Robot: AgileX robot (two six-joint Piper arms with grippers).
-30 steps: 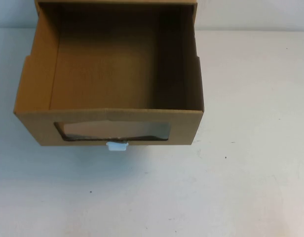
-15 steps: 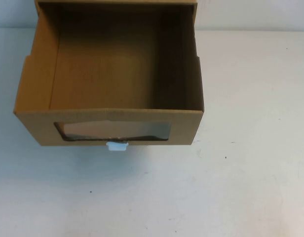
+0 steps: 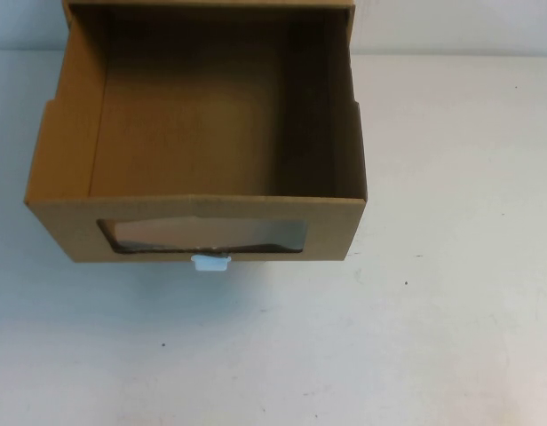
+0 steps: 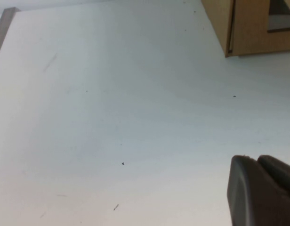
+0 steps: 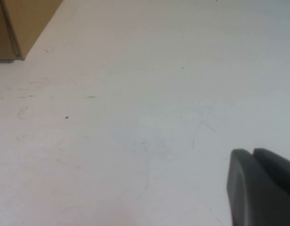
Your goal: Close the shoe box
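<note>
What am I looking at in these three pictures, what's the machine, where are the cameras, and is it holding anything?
This is a two-armed table robot. One camera looks down from above; the other two sit on the arms' wrists.

The overhead picture shows a brown cardboard shoe box on a white table. Its drawer is pulled out and looks empty, with a clear window and a small white pull tab in front.

No arm appears from above. Each wrist picture shows only a dark tip of its own gripper, the left gripper and the right gripper, over bare table, away from the box's corner. Neither holds anything.
</note>
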